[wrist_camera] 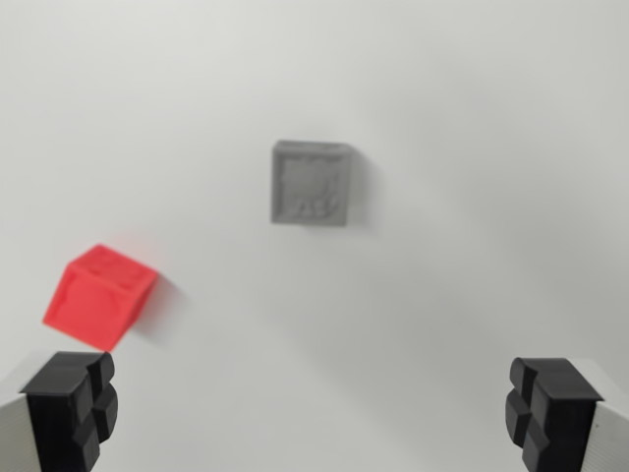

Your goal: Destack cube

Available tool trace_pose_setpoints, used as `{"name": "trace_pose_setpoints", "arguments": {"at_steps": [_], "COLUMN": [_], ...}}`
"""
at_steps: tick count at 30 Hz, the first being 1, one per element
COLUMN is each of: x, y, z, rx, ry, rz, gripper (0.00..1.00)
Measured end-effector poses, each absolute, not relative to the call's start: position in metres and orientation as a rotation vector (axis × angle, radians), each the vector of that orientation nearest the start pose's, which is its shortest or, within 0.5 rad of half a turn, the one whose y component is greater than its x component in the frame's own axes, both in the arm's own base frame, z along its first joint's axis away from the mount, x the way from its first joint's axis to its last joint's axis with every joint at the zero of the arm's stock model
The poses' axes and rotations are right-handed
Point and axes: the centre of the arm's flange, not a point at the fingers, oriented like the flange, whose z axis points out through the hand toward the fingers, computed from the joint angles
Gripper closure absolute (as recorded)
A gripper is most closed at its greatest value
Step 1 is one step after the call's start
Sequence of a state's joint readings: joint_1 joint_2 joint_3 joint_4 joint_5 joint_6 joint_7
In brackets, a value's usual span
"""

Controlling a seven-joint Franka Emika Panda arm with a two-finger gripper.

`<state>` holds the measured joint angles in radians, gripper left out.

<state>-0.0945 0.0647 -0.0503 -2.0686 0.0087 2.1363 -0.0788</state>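
A plain white table [472, 118] fills nearly everything the wrist camera takes in. On it the grey cube [312, 183] sits toward the far middle, square to the view, some raised mark on its top too blurred to read. The red cube [98, 297] lies nearer and off to the wrist view's left, turned at an angle, well apart from the grey one; the two look already unstacked. The gripper [313, 413] has its fingers spread wide with nothing between them, and the red cube lies just beyond the left fingertip. Both fingers are cut off by the frame's lower edge.
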Motion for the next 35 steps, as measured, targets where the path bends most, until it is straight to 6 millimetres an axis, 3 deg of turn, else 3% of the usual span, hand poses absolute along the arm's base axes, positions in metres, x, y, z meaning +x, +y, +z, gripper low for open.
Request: {"name": "trace_pose_setpoints", "arguments": {"at_steps": [10,35], "x": [0.554,0.554], "y": [-0.08,-0.08], "z": [0.413,0.412], "rx": [-3.136,-3.136], "ry": [0.111,0.11], "rz": [-0.005,-0.003], "gripper": [0.0,0.0]}}
